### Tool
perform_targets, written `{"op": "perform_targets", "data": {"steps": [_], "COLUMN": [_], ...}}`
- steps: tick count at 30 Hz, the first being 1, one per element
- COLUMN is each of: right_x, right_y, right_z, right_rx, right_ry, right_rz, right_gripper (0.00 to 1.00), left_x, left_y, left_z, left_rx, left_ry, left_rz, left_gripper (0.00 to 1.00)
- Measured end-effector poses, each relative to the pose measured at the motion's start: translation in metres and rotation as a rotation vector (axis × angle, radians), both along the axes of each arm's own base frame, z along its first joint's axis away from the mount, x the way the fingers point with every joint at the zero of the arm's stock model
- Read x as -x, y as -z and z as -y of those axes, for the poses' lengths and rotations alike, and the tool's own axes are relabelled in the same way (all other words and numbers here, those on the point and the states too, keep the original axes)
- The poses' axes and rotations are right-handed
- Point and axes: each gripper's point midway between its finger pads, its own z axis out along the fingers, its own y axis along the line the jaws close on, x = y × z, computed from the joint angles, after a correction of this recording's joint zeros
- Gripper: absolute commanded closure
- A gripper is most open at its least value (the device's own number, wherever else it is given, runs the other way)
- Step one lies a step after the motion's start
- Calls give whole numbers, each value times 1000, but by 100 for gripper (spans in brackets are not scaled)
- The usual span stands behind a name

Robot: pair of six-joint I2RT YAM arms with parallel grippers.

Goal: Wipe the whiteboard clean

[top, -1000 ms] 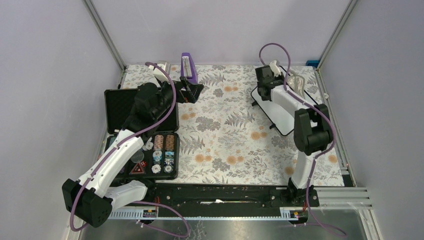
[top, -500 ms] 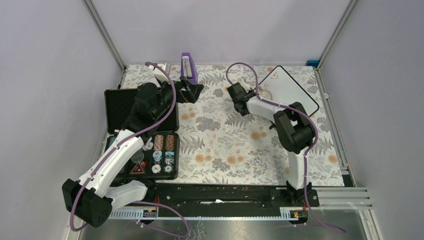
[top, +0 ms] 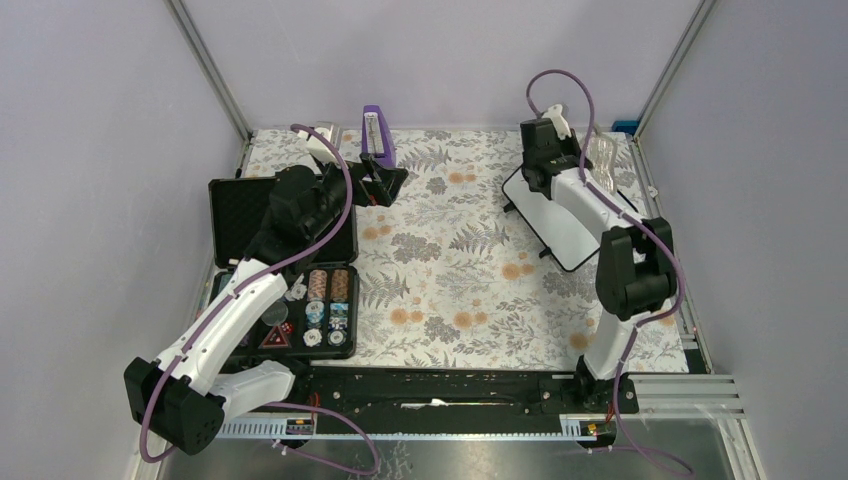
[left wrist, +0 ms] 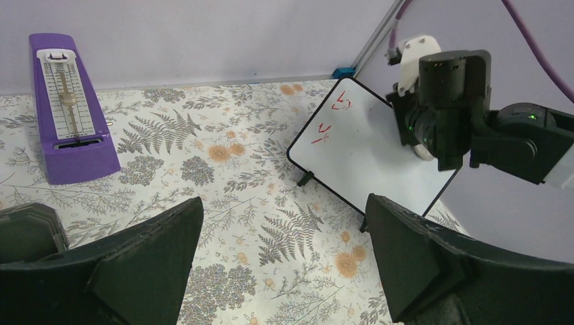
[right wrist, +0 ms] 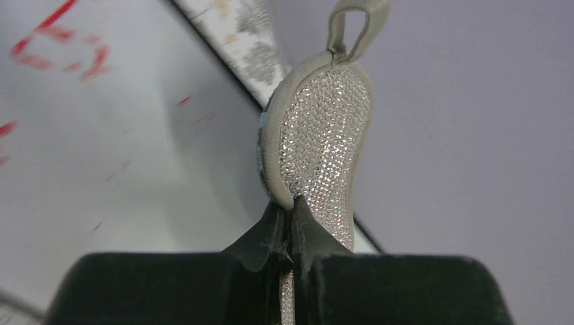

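The whiteboard [top: 562, 228] stands tilted at the back right of the table, white with a thin black frame. In the left wrist view the whiteboard [left wrist: 365, 152] shows red marks [left wrist: 340, 103] near its far left corner. My right gripper [top: 583, 165] is over the board's far right part, shut on the silvery oval pad [top: 600, 160]. In the right wrist view the right gripper [right wrist: 291, 211] pinches the pad [right wrist: 323, 132] upright by its edge, against the board [right wrist: 101, 142], and red marks [right wrist: 61, 37] are at upper left. My left gripper [top: 386, 186] is open and empty, left of the board, its jaws [left wrist: 283, 206] wide apart above the cloth.
An open black case of poker chips [top: 300, 300] sits at the left under my left arm. A purple metronome [top: 377, 135] stands at the back centre and also shows in the left wrist view [left wrist: 64, 108]. Metal frame posts and grey walls close in the flowered table.
My right arm swept with the pad from the board's far right to its left side half a second ago, and has now swung back to the far right. The left arm has not moved.
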Motion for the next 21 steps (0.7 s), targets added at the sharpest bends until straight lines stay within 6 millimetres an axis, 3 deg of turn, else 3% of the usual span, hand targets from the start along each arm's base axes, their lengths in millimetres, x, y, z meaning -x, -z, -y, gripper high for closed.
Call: {"op": "perform_targets", "data": {"steps": [5, 10, 15, 21], "right_x": [-41, -77, -74, -58], "right_y": [-6, 16, 43, 74], "right_z": [-10, -25, -27, -58], "right_rx": [106, 176, 210, 118], "right_ry": [-30, -58, -70, -152], "right_rz": [-1, -45, -139, -207], "right_gripper": [100, 100, 100, 100], "left_x": [0, 0, 0, 1], "left_y": [0, 0, 0, 0], "left_z": [0, 0, 0, 1], "left_rx": [0, 0, 0, 1], "left_ry": [3, 3, 3, 6], "left_rz": [0, 0, 0, -1], "left_gripper": [1, 1, 1, 1]}}
